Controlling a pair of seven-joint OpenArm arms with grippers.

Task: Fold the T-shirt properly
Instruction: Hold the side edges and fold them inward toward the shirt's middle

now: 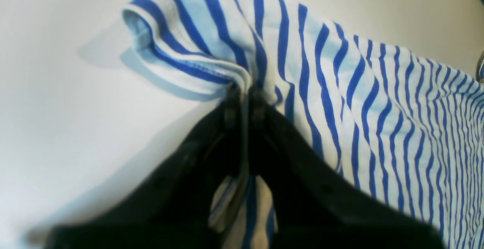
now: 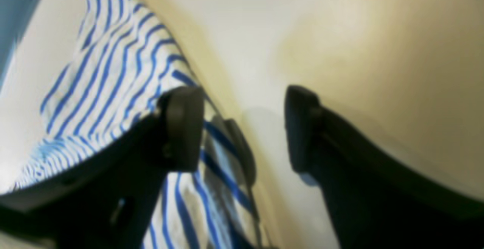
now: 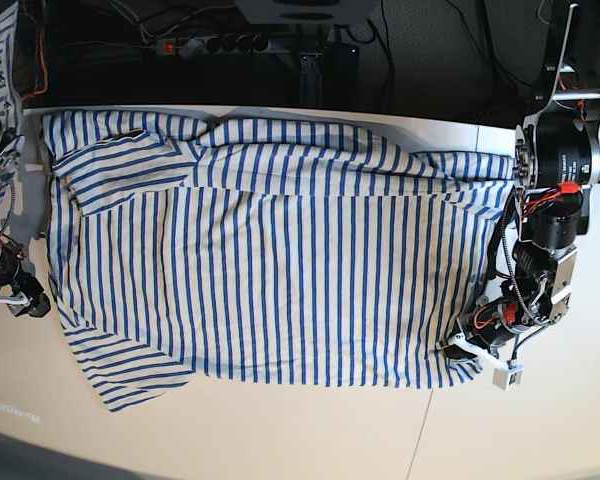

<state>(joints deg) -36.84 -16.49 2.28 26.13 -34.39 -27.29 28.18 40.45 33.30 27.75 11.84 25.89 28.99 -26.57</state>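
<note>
The cream-white, blue-striped T-shirt (image 3: 280,250) lies spread flat across the table, with its sleeves toward the left of the base view. My left gripper (image 3: 468,345) is at the shirt's near right corner. In the left wrist view it (image 1: 244,94) is shut on a bunched fold of the shirt (image 1: 340,90), and fabric shows between the fingers. My right gripper (image 3: 28,300) is at the shirt's left edge. In the right wrist view it (image 2: 242,128) is open and empty, with the shirt's edge (image 2: 113,63) lying by one finger (image 2: 183,128).
The pale table (image 3: 280,430) has bare surface in front of the shirt and at the right. A power strip (image 3: 210,43) and cables lie behind the far edge. The left arm's body (image 3: 555,160) stands at the table's right side.
</note>
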